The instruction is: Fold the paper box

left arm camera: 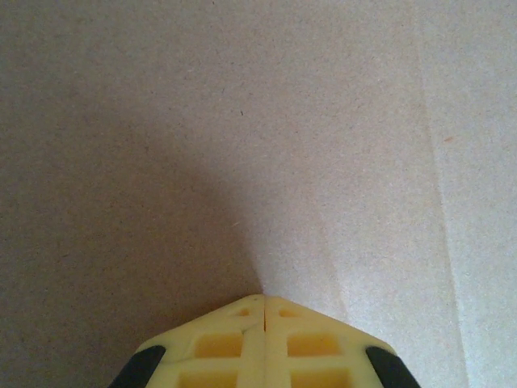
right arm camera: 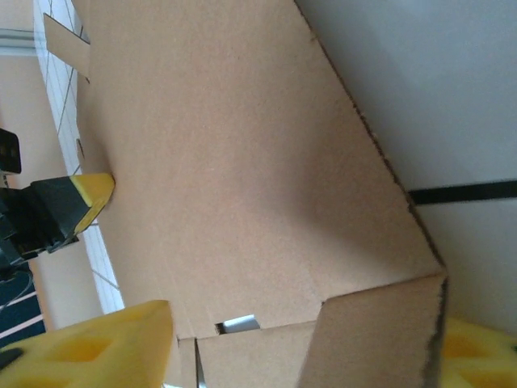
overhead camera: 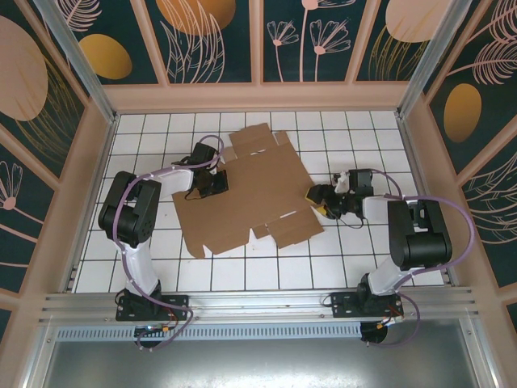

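The paper box (overhead camera: 250, 190) lies as a flat brown die-cut sheet in the middle of the tiled floor, with flaps and tabs along its edges. My left gripper (overhead camera: 208, 184) rests on the sheet's left part, its yellow fingers shut tip to tip (left arm camera: 264, 299) against bare cardboard (left arm camera: 242, 121). My right gripper (overhead camera: 317, 198) is at the sheet's right edge. In the right wrist view the cardboard (right arm camera: 242, 162) rises between the two yellow fingers, which stand wide apart (right arm camera: 307, 323), with a short flap (right arm camera: 380, 339) bent beside the right finger. The left gripper's tip (right arm camera: 85, 198) shows at the far side.
The floor is white tiles with a dark grid (overhead camera: 242, 267). Dark teal walls (overhead camera: 93, 186) with pink frames close in the left, back and right sides. An aluminium rail (overhead camera: 258, 303) runs along the near edge by the arm bases.
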You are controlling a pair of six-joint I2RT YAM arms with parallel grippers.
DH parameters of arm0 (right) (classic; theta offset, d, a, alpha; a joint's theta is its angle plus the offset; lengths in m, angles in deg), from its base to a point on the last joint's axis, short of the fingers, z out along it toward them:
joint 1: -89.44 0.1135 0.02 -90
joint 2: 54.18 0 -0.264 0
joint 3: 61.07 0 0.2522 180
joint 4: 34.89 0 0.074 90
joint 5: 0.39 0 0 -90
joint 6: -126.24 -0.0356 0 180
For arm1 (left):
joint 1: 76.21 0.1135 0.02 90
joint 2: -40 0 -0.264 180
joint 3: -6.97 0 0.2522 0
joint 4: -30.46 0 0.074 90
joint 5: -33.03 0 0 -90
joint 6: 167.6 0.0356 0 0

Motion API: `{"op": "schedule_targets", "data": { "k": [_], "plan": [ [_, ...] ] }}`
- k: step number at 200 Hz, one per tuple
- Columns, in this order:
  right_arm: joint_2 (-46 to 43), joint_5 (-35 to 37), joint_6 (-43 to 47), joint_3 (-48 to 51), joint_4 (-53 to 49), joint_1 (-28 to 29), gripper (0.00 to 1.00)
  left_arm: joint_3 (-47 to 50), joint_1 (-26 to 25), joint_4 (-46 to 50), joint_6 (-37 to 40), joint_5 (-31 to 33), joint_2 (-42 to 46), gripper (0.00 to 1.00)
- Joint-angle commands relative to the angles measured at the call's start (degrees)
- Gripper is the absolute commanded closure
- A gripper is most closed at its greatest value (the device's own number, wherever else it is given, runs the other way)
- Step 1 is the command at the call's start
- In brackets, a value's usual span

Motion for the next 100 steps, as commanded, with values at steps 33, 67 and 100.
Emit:
{"op": "schedule_targets", "data": {
  "k": [33,67,100],
  "plan": [
    [0.9,6.6,2.7,-1.7,-2.3,0.5,0.62,0.3,0.5,3.5,1.2,4.1,-0.6,1.00],
    [0.7,7.6,-0.7,-1.7,-1.9,0.2,0.55,0.7,0.5,3.3,0.8,4.2,-0.7,1.00],
    [-2.2,6.7,-8.2,1.6,3.9,-0.7,0.52,0.8,0.5,2.7,0.1,3.4,-0.8,1.00]
  ]
}}
